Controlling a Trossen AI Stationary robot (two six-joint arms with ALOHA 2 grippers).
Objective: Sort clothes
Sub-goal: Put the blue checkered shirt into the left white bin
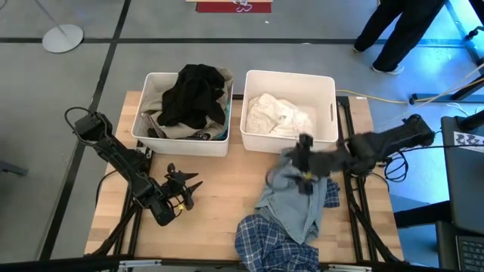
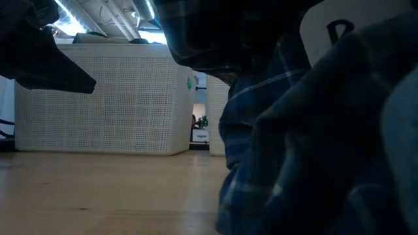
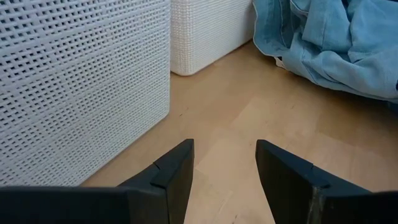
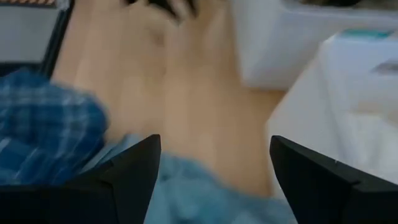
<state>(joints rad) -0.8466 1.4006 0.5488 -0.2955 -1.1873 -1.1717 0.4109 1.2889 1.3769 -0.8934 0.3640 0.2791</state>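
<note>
Where plaid shirt point(image 2: 313, 143) crowds low view, right hand point(image 1: 305, 160) hidden.

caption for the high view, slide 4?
Right gripper open above denim garment; left gripper idle over bare table.

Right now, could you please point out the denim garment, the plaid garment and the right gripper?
denim garment point(image 1: 299, 204), high view, middle of the fabric.
plaid garment point(image 1: 265, 248), high view, centre of the checks.
right gripper point(image 1: 302, 162), high view, between its fingertips.
</note>
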